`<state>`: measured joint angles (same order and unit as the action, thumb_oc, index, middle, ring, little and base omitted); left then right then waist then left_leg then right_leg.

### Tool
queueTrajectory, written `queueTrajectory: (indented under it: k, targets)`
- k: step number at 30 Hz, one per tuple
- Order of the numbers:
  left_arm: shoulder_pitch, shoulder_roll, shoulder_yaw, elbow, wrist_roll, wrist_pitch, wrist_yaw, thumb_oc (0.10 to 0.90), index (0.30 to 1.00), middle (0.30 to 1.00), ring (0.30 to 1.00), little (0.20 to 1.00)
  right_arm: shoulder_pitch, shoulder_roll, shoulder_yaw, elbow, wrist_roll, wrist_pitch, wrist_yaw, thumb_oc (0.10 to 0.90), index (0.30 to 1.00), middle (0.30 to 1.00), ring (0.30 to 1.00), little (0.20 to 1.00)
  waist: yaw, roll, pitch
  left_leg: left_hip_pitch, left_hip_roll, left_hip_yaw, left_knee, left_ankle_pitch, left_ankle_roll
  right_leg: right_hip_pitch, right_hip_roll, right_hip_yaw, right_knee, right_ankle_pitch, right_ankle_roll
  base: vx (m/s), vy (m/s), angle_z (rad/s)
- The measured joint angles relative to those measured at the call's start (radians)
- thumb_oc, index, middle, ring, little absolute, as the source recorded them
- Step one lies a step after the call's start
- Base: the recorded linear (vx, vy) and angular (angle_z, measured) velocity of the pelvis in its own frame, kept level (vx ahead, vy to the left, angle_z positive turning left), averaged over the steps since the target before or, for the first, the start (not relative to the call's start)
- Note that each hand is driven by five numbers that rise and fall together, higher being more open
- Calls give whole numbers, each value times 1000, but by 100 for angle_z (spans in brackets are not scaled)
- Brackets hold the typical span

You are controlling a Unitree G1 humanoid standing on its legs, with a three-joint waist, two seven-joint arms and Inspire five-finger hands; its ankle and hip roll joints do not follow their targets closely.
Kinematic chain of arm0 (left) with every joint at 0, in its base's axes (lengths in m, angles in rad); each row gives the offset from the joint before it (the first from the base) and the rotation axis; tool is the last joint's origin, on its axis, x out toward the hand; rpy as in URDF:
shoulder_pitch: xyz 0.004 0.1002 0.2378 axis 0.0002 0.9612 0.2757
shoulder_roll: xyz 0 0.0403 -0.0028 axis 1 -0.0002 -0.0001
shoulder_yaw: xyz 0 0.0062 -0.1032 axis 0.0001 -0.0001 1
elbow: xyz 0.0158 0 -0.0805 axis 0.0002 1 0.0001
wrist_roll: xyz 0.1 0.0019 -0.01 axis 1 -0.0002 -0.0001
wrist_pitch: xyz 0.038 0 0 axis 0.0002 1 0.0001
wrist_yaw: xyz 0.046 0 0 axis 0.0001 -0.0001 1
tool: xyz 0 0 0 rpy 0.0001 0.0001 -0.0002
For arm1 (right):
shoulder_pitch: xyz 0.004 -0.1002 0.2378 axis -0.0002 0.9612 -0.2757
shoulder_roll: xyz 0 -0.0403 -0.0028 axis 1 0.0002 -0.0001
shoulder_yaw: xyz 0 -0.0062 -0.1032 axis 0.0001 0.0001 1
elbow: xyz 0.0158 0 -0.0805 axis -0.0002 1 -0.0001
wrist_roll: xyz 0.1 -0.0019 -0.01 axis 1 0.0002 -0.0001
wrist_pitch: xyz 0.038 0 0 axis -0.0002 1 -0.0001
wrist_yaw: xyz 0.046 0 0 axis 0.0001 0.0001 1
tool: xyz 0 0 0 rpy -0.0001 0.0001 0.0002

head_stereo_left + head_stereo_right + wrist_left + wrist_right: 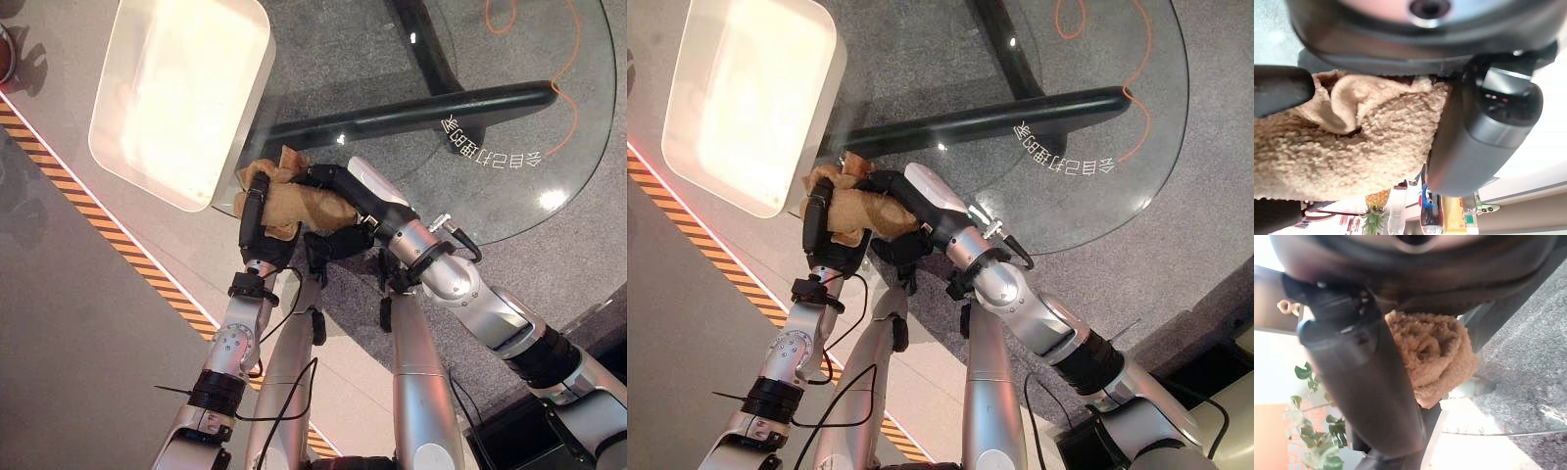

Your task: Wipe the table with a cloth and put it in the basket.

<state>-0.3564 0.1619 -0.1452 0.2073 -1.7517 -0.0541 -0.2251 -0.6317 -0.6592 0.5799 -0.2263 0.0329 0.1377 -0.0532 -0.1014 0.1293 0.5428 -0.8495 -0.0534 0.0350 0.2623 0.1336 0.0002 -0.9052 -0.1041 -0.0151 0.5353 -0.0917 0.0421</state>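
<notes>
Here, in the left eye view, my left robot hand (257,204) and my right robot hand (338,191) meet at the near edge of the round glass counter (509,147), with the tan cloth (294,201) bunched between them. My left fingers curl over the cloth's left side; my right robot hand lies against its right side, the white cover on its back turned up. Just beyond the cloth, the white basket (250,73) stands on the counter's left part, its near corner close to my left fingers. Through the glass I see the counter's dark base bar (431,108) and an orange cable (563,88) on the grey floor. A black-and-orange striped tape line (108,230) runs across the floor on my left.

In the right eye view the same group shows: the cloth (857,211) is gathered between both hands, near the basket's (828,59) corner.

In the left wrist view the fuzzy cloth (1352,142) presses against my palm, my thumb (1484,132) clamped beside it and a finger (1281,88) over its top.

In the right wrist view a crumpled wad of the cloth (1435,352) sits against my palm, my thumb (1366,382) open alongside it.
</notes>
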Motion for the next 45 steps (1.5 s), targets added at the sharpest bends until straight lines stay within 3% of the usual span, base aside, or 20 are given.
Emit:
queueTrajectory:
  k: [6, 11, 15, 18, 30, 34, 35, 38, 39, 45]
  targets:
    - [6, -6, 5, -29, -3, -25, -2, 100, 300, 300, 300, 200, 37, 38, -62, 0, 41, -30, -48, 800, 900, 900, 900, 900, -4, 0, 0, 0, 1, 12, -1, -2, 3, -6, 1, 12, 0, 1, 2, -1, 18, -4]
    - [46, -25, 69, -30, -43, -83, -3, 100, 300, 300, 300, 200, 67, 51, -243, 1, 107, -64, -147, 800, 900, 900, 900, 900, -14, 0, 0, 1, 1, 24, -1, -4, 6, -9, 1, 22, -1, 3, 5, 1, 26, -5]
    - [90, -23, 102, -30, -45, -106, -2, 100, 300, 300, 300, 200, 67, 77, -323, 1, 160, -117, -163, 800, 900, 900, 900, 900, -15, 0, 0, 4, 2, 29, -1, -4, 6, -10, 3, 26, -1, 3, 5, 1, 23, -2]
    - [112, -25, 102, -30, -45, -107, -2, 100, 300, 300, 300, 200, 79, 99, -331, -1, 167, -150, -163, 800, 900, 900, 900, 900, -14, 0, 0, 6, 3, 32, -2, -4, 6, -10, 3, 29, -1, 3, 6, 0, 10, 0]
    - [117, -34, 97, -36, -43, -133, -5, 100, 300, 300, 300, 200, 136, 116, -336, 0, 204, -170, -145, 800, 900, 900, 900, 900, -17, 1, 0, 9, 5, 48, -18, -4, 6, -17, 9, 47, -9, 6, 9, 0, 9, -3]
    - [120, -29, 101, -71, -42, -206, -30, 100, 300, 300, 300, 200, 139, 117, -338, 0, 202, -162, -139, 800, 900, 900, 900, 900, -16, 1, 0, 12, 6, 50, -18, -4, 6, -17, 9, 49, -8, 6, 9, 4, 52, -1]
    - [125, -18, 108, -121, -28, -258, -30, 100, 300, 300, 300, 200, 145, 117, -341, 0, 201, -136, -130, 800, 900, 900, 900, 900, -13, 1, 0, 13, 5, 50, -18, -4, 6, -17, 9, 50, -5, 6, 9, 5, 47, 0]
    - [125, -1, 131, -172, 4, -308, -29, 100, 300, 300, 300, 200, 155, 118, -340, 0, 200, -106, -114, 800, 900, 900, 900, 900, -11, 1, 1, 16, 5, 52, -18, -4, 6, -17, 9, 52, -1, 6, 9, 9, 67, -1]
    - [126, 31, 159, -209, 73, -363, -22, 100, 300, 300, 300, 200, 173, 119, -338, 0, 192, -65, -90, 800, 900, 900, 900, 900, -9, 2, 1, 25, 4, 57, -20, -4, 6, -13, 8, 57, 4, 5, 8, 10, 59, -4]
    - [116, 98, 247, -260, 237, -506, 94, 100, 300, 300, 300, 200, 230, 110, -329, 12, 185, 41, -44, 800, 900, 900, 900, 900, -13, 6, -2, 53, -9, 66, -34, -5, 0, -12, 0, 76, 42, -10, 8, 36, 121, 1]
